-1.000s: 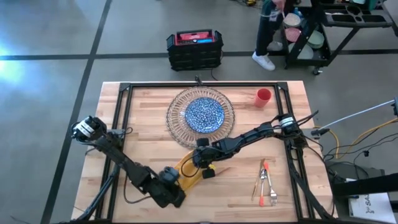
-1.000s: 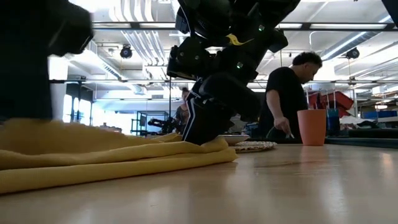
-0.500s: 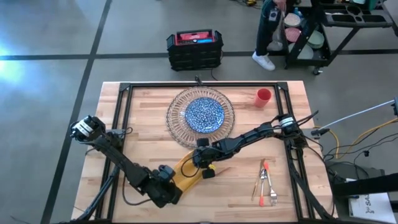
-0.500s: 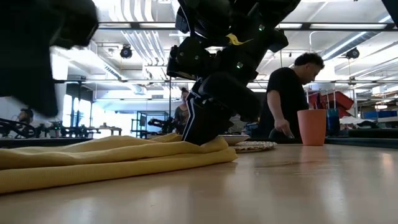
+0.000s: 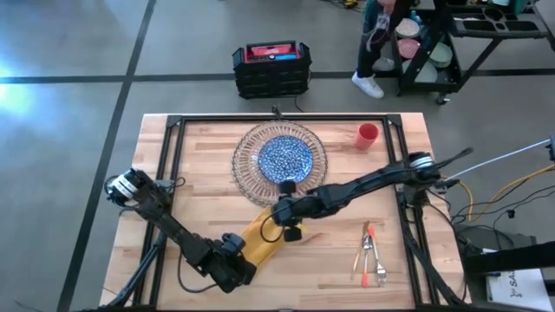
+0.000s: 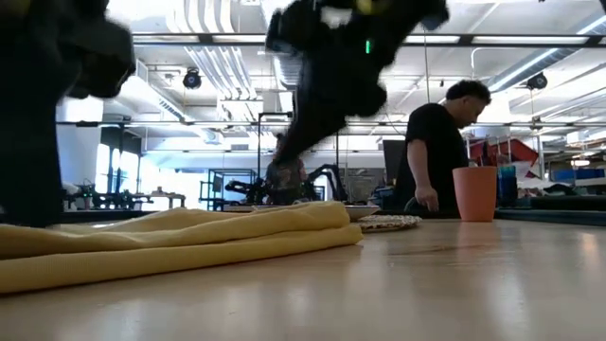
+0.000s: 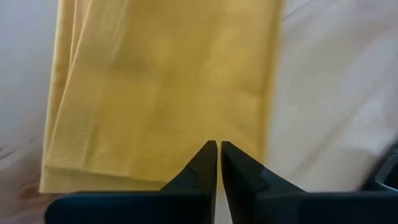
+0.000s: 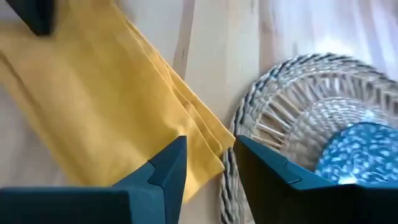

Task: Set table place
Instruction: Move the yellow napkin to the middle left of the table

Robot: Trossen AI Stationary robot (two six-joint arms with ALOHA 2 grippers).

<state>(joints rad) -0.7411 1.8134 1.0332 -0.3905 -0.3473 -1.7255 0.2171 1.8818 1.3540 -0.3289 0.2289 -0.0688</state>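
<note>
While both arms reach over the table [image 5: 199, 139], the scene reads as follows.

Napkin: the yellow napkin [image 5: 263, 241] lies folded flat on the wood, a long strip running diagonally from the near rim of the woven charger [image 5: 245, 180] toward the table's front edge. In the low view the napkin [image 6: 170, 242] lies in soft folds, nothing pressing on it. The right wrist view shows one corner of the napkin [image 8: 118, 124] just beside the charger's ribbed rim [image 8: 273, 118].

Left gripper: the left gripper [image 5: 245, 263] sits at the front end of the napkin, above the cloth. In the left wrist view its fingers [image 7: 208, 163] are pressed together with only a hairline gap, holding nothing, the napkin [image 7: 168, 87] spread out beneath them.

Right gripper: the right gripper [image 5: 290, 227] hangs over the other end of the napkin, near the charger. In the right wrist view its fingers [image 8: 165, 165] are spread apart with nothing between them, clear of the cloth.

Plate: the blue-patterned plate [image 5: 284, 159] rests in the centre of the charger.

Cup: the red cup [image 5: 367, 136] stands upright toward the far right corner of the table, well apart from the charger.

Cutlery: the orange-handled cutlery [image 5: 372, 251] lies on the right side of the table, toward the front, apart from the napkin.

Person: a person [image 6: 437, 142] in a dark shirt stands in the room beyond the table.
</note>
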